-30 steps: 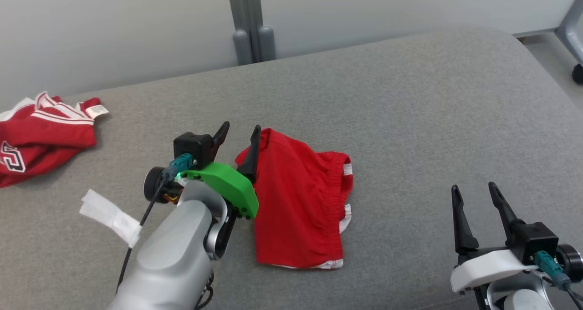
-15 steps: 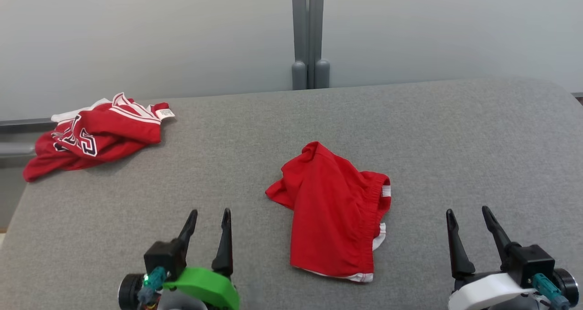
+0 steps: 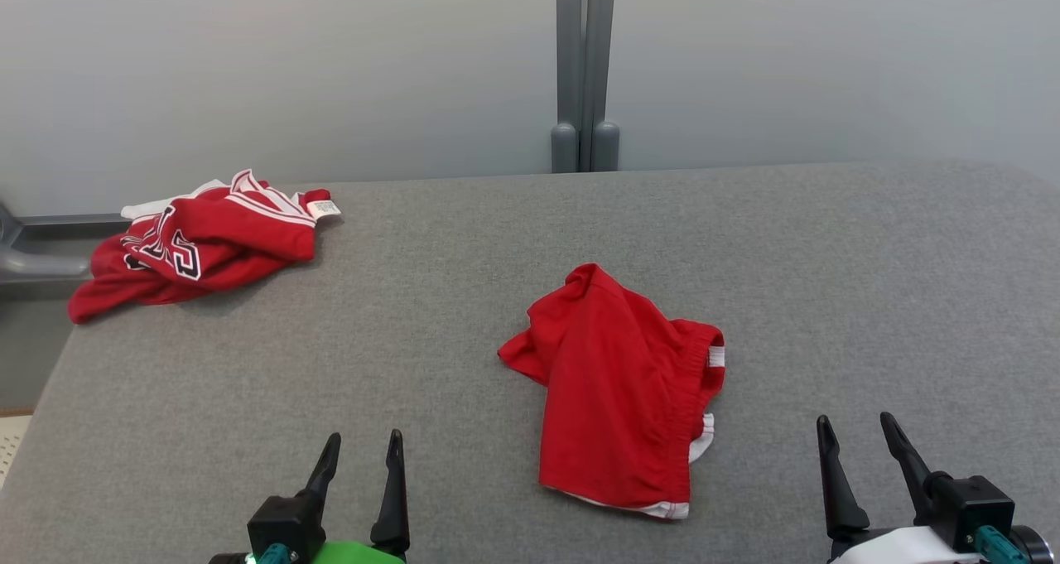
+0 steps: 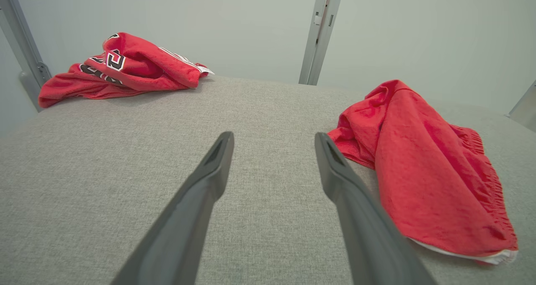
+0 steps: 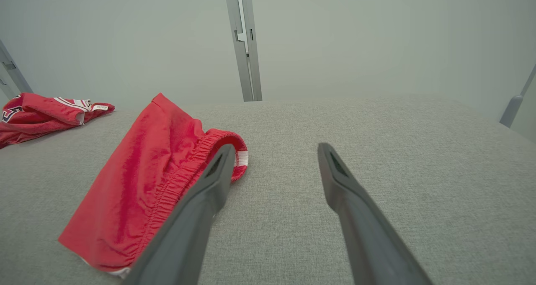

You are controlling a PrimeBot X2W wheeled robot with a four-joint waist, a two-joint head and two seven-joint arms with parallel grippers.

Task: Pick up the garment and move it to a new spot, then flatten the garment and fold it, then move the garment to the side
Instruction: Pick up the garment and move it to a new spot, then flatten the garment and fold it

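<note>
Even soft light, faint shadows, sharp pics, wrist views wide-angle warped

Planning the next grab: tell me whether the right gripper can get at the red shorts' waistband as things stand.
Probably yes. The right gripper is open and empty, with bare grey surface between it and the red shorts, whose waistband faces that side.
</note>
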